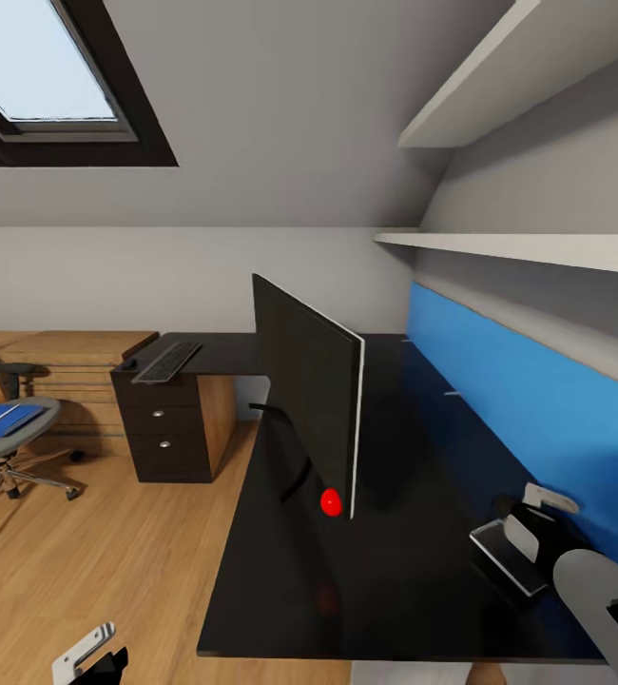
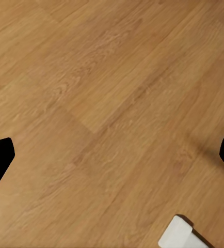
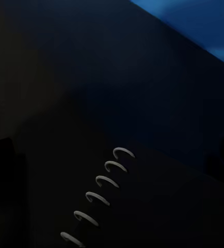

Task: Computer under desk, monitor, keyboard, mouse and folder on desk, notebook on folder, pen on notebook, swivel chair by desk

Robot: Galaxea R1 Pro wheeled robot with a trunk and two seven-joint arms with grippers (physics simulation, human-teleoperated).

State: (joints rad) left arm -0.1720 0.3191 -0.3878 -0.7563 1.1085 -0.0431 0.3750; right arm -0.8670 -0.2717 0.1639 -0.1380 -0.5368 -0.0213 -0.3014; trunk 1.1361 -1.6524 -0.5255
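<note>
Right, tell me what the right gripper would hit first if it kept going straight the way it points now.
Most likely the notebook: in the right wrist view its dark cover and silver spiral rings lie directly ahead, resting on the glossy black desk. How far off it is cannot be judged. The right gripper hangs over that spot.

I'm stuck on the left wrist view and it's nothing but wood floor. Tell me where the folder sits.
Observer: The blue folder lies on the seat of the swivel chair, at the far left of the head view, away from the desk.
Operator: Now report the right gripper.
Observer: The right gripper hangs open over the desk beside the blue wall panel, just above a dark spiral-bound notebook.
</note>
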